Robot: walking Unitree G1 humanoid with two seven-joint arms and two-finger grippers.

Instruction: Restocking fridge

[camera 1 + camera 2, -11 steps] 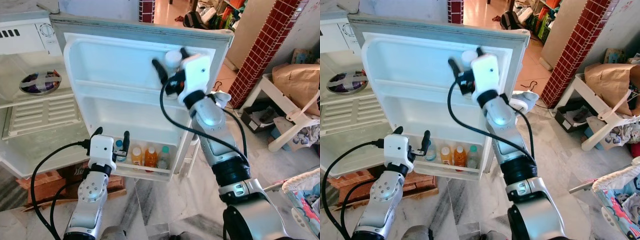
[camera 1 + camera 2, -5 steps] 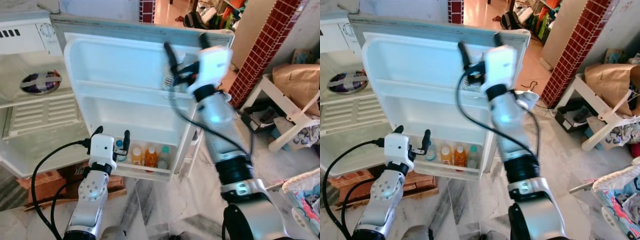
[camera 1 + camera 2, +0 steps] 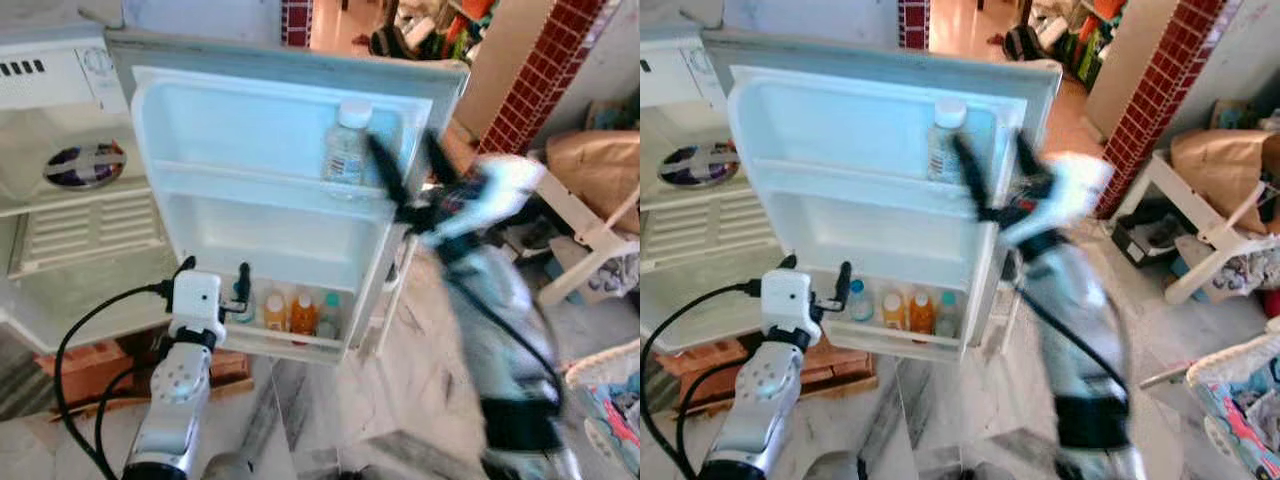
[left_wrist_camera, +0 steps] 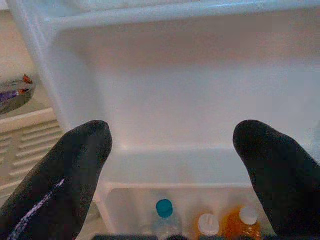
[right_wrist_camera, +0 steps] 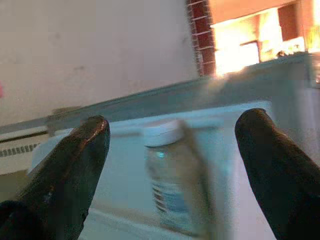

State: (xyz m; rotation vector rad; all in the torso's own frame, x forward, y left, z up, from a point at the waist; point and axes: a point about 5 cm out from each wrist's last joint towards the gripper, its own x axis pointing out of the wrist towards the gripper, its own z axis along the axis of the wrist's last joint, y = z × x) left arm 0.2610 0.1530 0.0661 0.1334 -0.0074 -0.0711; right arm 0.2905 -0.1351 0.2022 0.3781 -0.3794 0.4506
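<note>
White plastic lines the open fridge door [image 3: 250, 130], which stands wide before the robot, with the fridge cabinet [image 3: 70, 190] to its left. A foil-covered dish [image 3: 85, 165] is seen on a cabinet shelf. A clear water bottle [image 3: 346, 152] with a white cap stands upright at the right end of the upper door shelf [image 3: 260, 180]. Small bottles [image 3: 298, 312], two orange and two with blue caps, are lined in the bottom door shelf. The right gripper [image 3: 410, 175], blurred by motion, is placed just right of the water bottle, its fingers spread wide and holding nothing. The left gripper [image 3: 215, 278] is raised near the bottom shelf, fingers likewise parted and empty.
</note>
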